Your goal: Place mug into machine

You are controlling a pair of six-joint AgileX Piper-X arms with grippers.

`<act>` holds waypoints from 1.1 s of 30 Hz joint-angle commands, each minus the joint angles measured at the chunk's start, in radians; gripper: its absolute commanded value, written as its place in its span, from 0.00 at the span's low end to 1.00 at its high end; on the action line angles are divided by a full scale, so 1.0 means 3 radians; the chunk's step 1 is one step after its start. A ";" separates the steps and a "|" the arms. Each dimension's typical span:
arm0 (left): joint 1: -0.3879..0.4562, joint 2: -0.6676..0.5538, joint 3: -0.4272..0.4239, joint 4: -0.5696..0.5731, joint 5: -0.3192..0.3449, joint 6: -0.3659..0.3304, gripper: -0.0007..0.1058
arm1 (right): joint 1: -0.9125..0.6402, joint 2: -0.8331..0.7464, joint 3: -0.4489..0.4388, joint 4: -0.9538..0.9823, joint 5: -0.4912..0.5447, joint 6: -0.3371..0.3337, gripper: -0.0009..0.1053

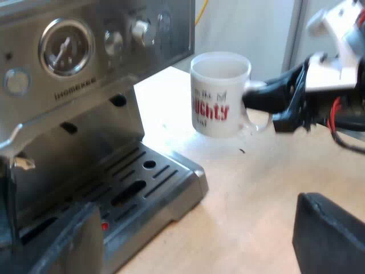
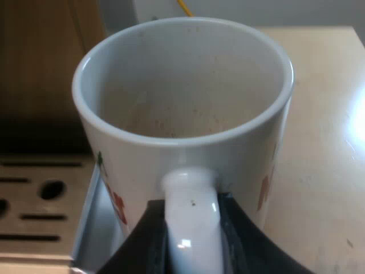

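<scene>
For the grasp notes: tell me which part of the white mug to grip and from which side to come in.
Grip the handle, coming in from the side away from the espresso machine. The mug stands upright by the drip tray, its handle pointing away from the machine, leaving that side free. The right gripper holds it so, fingers on both handle flanks.

the machine [image 1: 85, 85] is brushed metal with a soft sheen, the mug [image 1: 219, 97] is smooth glossy white ceramic, the table [image 1: 256, 194] looks like pale matt wood, and the right gripper [image 2: 191, 245] is matt black.
</scene>
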 commanded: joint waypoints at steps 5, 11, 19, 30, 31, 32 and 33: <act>-0.0005 -0.0290 -0.0017 0.0419 -0.0064 -0.0042 0.66 | 0.0297 -0.0598 -0.0048 0.0256 0.0014 -0.0061 0.01; -0.0005 -0.0509 0.0013 0.0806 -0.0163 -0.0042 0.66 | 0.0768 -0.0911 -0.0048 0.0557 0.0022 -0.0075 0.01; -0.0005 -0.0703 0.0215 0.1063 -0.0180 -0.0045 0.66 | 0.1391 -0.0968 -0.0048 0.0595 0.0166 -0.0044 0.01; 0.0001 -0.0773 0.0889 0.0038 -0.0435 -0.0200 0.66 | 0.1785 -0.0851 -0.0048 0.0632 0.0461 0.0203 0.01; 0.0001 -0.0773 0.0951 -0.0076 -0.0435 -0.0221 0.66 | 0.1785 -0.0795 -0.0048 0.0633 0.0461 0.0203 0.01; 0.0001 -0.0773 0.1002 -0.0157 -0.0465 -0.0220 0.66 | 0.1785 -0.0726 -0.0063 0.0633 0.0461 0.0203 0.01; 0.0001 -0.0773 0.1023 -0.0192 -0.0488 -0.0220 0.66 | 0.1785 -0.0689 -0.0071 0.0633 0.0461 0.0203 0.01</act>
